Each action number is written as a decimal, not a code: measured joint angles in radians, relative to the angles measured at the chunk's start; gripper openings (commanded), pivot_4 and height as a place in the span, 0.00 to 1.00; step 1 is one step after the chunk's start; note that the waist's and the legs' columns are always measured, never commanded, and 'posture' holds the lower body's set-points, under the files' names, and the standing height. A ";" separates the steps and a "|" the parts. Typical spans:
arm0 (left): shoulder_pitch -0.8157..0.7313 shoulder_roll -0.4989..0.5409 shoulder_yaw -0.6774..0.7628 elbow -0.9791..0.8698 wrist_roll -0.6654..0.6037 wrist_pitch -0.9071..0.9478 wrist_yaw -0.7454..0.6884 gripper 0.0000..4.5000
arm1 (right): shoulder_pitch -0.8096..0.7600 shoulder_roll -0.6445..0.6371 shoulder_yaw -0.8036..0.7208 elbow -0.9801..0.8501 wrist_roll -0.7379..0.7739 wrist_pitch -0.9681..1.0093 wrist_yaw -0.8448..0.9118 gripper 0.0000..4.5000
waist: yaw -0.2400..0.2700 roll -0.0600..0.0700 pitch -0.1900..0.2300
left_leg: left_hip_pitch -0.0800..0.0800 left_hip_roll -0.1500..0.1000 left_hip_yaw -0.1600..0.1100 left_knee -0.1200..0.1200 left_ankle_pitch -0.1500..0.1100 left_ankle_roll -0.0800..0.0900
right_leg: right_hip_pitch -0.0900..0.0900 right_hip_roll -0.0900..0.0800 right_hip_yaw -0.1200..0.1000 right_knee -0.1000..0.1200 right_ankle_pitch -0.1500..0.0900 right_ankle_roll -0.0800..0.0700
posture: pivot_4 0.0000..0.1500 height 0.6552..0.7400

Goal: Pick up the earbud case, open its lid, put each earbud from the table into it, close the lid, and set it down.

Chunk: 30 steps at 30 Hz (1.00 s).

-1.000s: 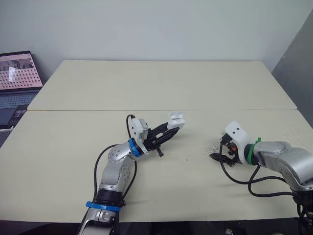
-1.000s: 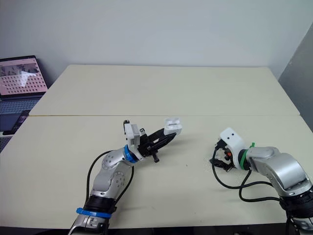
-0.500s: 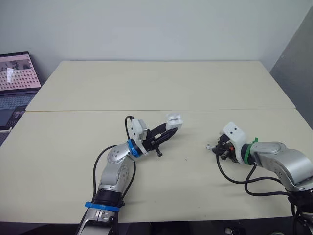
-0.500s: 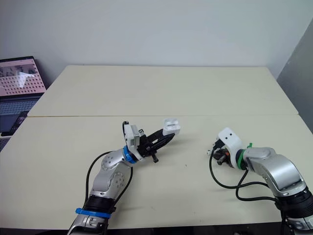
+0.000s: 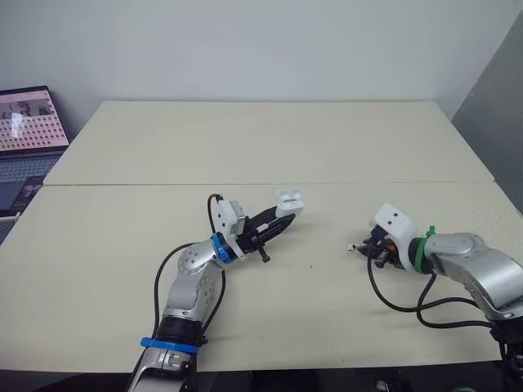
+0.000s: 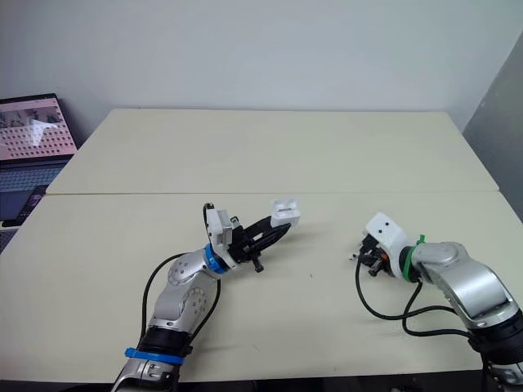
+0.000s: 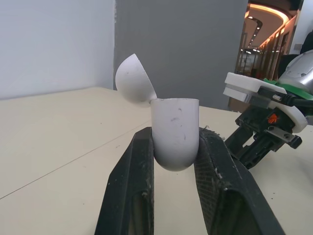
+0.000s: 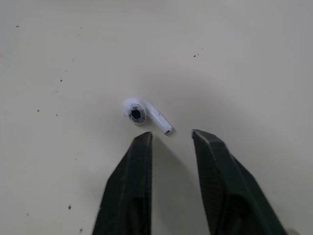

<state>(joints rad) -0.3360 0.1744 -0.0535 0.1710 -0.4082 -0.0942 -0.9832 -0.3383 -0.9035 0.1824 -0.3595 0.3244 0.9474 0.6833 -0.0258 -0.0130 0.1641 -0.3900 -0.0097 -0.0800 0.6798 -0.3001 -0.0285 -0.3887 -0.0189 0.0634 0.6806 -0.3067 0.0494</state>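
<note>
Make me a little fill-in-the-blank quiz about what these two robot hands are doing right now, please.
1. The left gripper is shut on the earbud case, whose lid stands ____.
2. An earbud lies bare on the ____.
3. The right gripper hovers by that earbud with its fingers open, holding ____.

Missing words: open; table; nothing.
</note>
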 measured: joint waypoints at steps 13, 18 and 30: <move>-0.011 0.000 -0.011 -0.005 0.000 0.018 0.018 0.17 | -0.074 0.095 0.035 0.101 0.005 -0.017 0.081 0.83 | 0.000 0.000 0.000 | 0.000 0.000 0.000 0.000 0.000 0.000 | 0.000 0.000 0.000 0.000 0.000 0.000 | 1.00 1.00; -0.011 0.008 -0.012 -0.022 0.000 0.029 0.035 0.17 | -0.078 0.096 0.038 0.135 -0.001 -0.027 0.105 0.63 | 0.000 0.000 0.000 | 0.000 0.000 0.000 0.000 0.000 0.000 | 0.000 -0.001 0.000 0.000 0.000 0.000 | 1.00 1.00; -0.010 0.013 -0.021 -0.044 0.000 0.044 0.053 0.17 | -0.064 0.092 0.034 0.126 -0.020 -0.063 0.128 0.04 | 0.000 0.000 0.000 | 0.000 0.000 0.000 0.000 0.000 0.000 | 0.000 -0.001 0.000 0.000 0.000 0.000 | 1.00 1.00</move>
<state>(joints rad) -0.3459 0.1877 -0.0749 0.1266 -0.4082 -0.0498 -0.9301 -0.4019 -0.8111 0.2163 -0.2333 0.3040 0.8846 0.8109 -0.0258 -0.0131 0.1640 -0.3901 -0.0099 -0.0802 0.6799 -0.3001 -0.0285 -0.3887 -0.0196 0.0632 0.6806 -0.3067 0.0494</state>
